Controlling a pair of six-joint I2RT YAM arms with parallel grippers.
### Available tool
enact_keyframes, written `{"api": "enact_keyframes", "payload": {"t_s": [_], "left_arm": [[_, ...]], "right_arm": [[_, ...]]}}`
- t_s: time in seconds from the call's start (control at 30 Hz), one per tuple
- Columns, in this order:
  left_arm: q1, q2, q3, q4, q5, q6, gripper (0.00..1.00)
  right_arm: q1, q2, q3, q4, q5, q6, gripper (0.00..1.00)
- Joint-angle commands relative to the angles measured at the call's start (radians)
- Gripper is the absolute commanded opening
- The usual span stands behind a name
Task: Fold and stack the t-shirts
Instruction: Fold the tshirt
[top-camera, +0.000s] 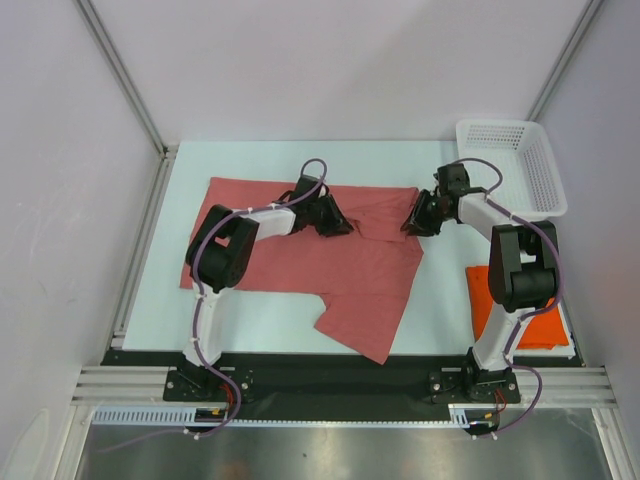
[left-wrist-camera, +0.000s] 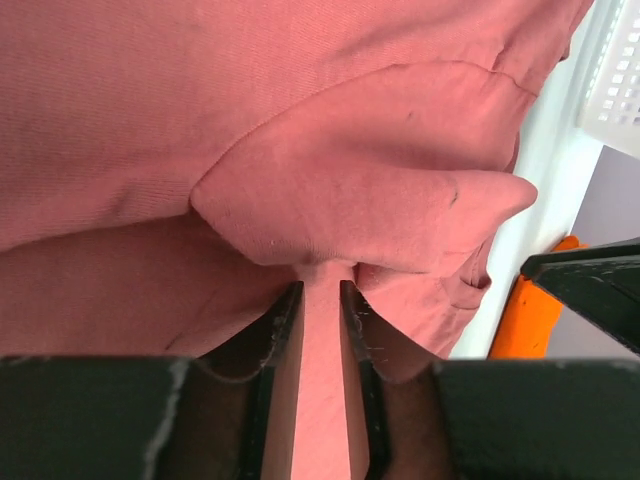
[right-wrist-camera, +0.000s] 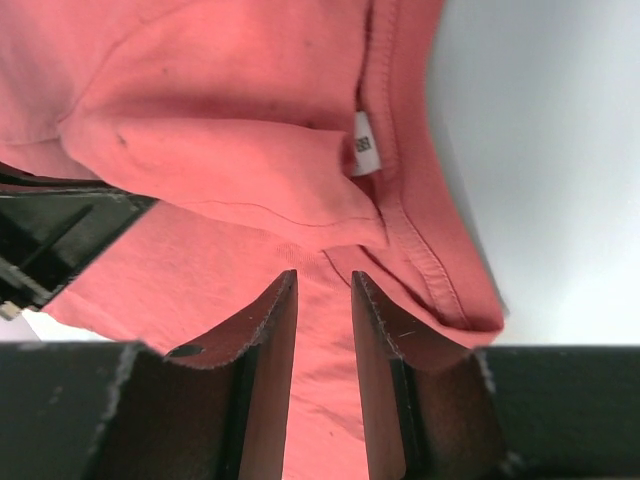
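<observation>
The dusty pink-red t-shirt (top-camera: 330, 270) lies spread across the middle of the table, with one sleeve pointing to the near edge. My left gripper (top-camera: 340, 222) is at its far edge and is part open around a fold of the pink cloth (left-wrist-camera: 320, 285). My right gripper (top-camera: 415, 222) is at the shirt's far right corner near the collar, its jaws narrow with pink cloth between them (right-wrist-camera: 324, 275). A white label (right-wrist-camera: 364, 143) shows by the collar seam. The orange t-shirt (top-camera: 545, 328) lies folded flat at the near right, partly hidden behind my right arm.
A white perforated basket (top-camera: 510, 160) stands at the far right corner and also shows in the left wrist view (left-wrist-camera: 615, 80). White walls with metal posts enclose the table. The black base rail runs along the near edge.
</observation>
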Motion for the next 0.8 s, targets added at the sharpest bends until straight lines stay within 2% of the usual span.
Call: {"api": "enact_keyframes", "payload": {"t_s": [0.0,0.07,0.3,0.57,0.77], "left_arm": [[-0.009,-0.005,0.043,-0.039,-0.016,-0.018,0.28],[-0.012,0.017,0.054,-0.038,-0.007,-0.034,0.32],[-0.019,0.037,0.083,-0.042,-0.014,-0.044,0.35],[-0.032,0.07,0.111,-0.047,-0.016,-0.059,0.28],[-0.033,0.086,0.12,-0.049,-0.024,-0.073,0.29]], "right_arm": [[-0.01,-0.031,-0.013,0.025,-0.028,-0.018,0.34],[-0.01,-0.033,-0.013,0.025,-0.036,-0.018,0.34],[-0.009,-0.022,-0.01,0.029,-0.045,-0.015,0.34],[-0.006,-0.015,-0.007,0.034,-0.043,-0.012,0.34],[-0.001,0.002,-0.005,0.035,-0.04,-0.012,0.34]]}}
